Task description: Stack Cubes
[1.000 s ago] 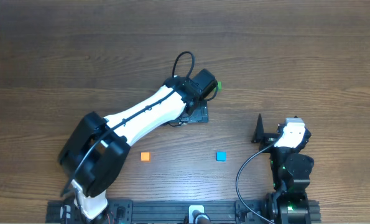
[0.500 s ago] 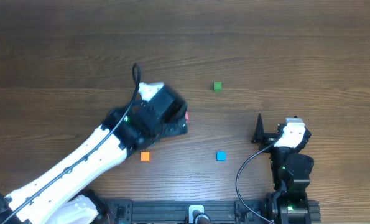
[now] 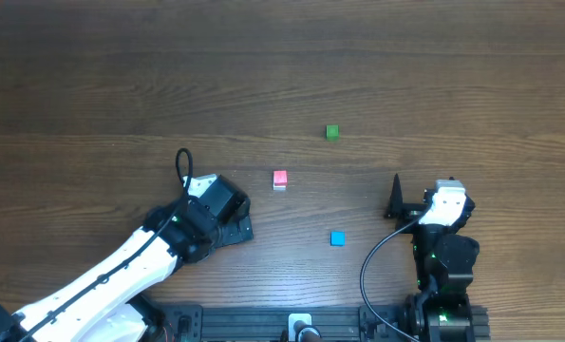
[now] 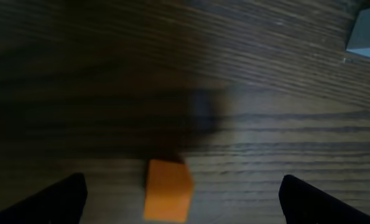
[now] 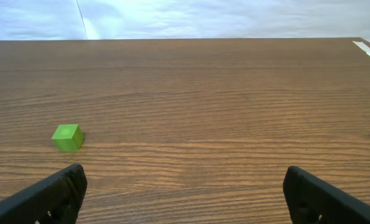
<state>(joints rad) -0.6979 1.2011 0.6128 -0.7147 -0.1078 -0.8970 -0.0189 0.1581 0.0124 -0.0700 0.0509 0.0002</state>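
Left gripper point(image 4: 181, 198): jaws spread wide, holding nothing. The orange cube point(image 4: 168, 190) sits on the wooden table point(image 3: 121, 76) between the fingers, apart from both. The pink cube point(image 3: 280, 179) is ahead of it and well apart, the green cube point(image 3: 332, 132) farther ahead, and the blue cube point(image 3: 337, 238) off to its right.

Right gripper point(image 5: 185, 199): wide open, empty, with the green cube ahead to its left.

Half a second ago the left gripper was over the pink cube. It has drawn back to the orange one, and the pink cube now stands uncovered. Right arm unmoved.
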